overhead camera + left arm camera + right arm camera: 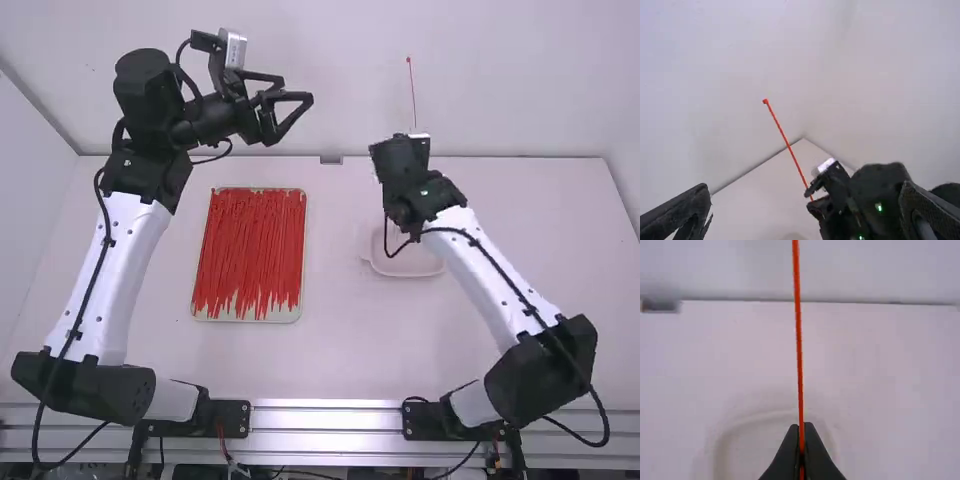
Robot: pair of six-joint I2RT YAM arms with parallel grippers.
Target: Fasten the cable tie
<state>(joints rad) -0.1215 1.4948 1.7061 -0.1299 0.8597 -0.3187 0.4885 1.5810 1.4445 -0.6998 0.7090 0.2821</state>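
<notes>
Worktop (340, 330) below right gripper (801, 429), clenched on cable tie (798, 340) sticking straight up; left gripper (292, 108) released nearby, risk: grab misses bc long free end wobbles.

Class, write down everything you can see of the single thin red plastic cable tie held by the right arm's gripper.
The thin red plastic cable tie is a straight, narrow strip, unfastened. It stands nearly upright above the table, its small head at the free top end. Its lower end is pinched between the shut fingers of the right gripper; nothing else touches it.
</notes>
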